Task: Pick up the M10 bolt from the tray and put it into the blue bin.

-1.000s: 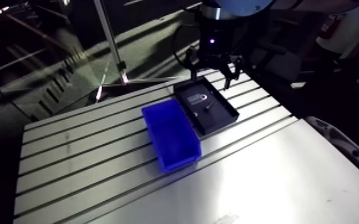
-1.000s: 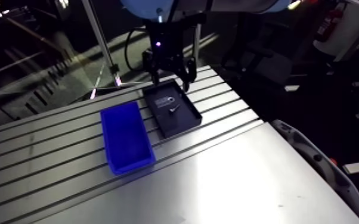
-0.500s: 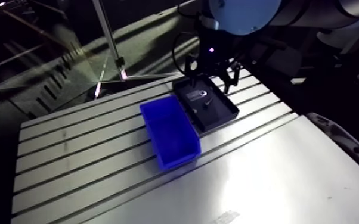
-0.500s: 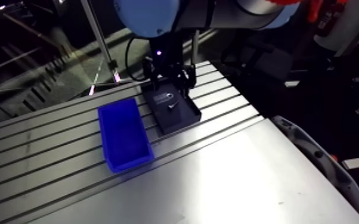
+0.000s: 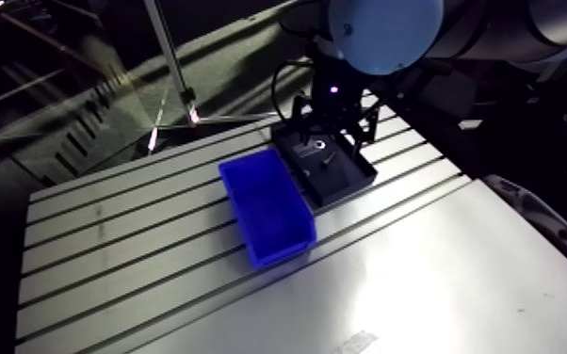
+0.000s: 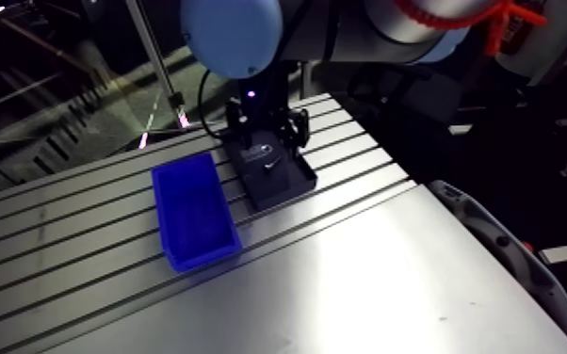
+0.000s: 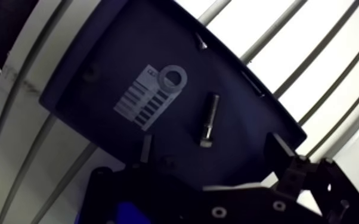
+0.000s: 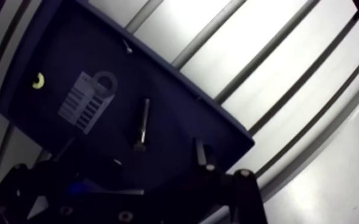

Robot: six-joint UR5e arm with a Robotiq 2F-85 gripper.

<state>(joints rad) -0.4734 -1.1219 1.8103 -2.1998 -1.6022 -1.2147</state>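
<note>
The dark bolt [image 7: 209, 119] lies flat on the floor of the black tray [image 7: 98, 53], beside a white label with a ring [image 7: 172, 77] on it. My gripper [image 7: 210, 142] hangs open just above the tray, one finger on either side of the bolt's head end. Neither finger touches the bolt. In the arm view the blue bin [image 5: 268, 207] stands empty on the table, up against the tray [image 5: 344, 179] on its left, and the gripper [image 5: 332, 122] sits low over the tray's far half.
A small screw [image 8: 126, 46] and a small yellow piece [image 8: 37, 80] also lie in the tray. The slotted aluminium table [image 5: 118, 245] stretches left of the bin, and a smooth plate [image 5: 438, 282] covers its near right part.
The gripper has come down closer to the tray and now straddles the bolt. The arm view has shifted with the arm; bin and tray have stayed put.
</note>
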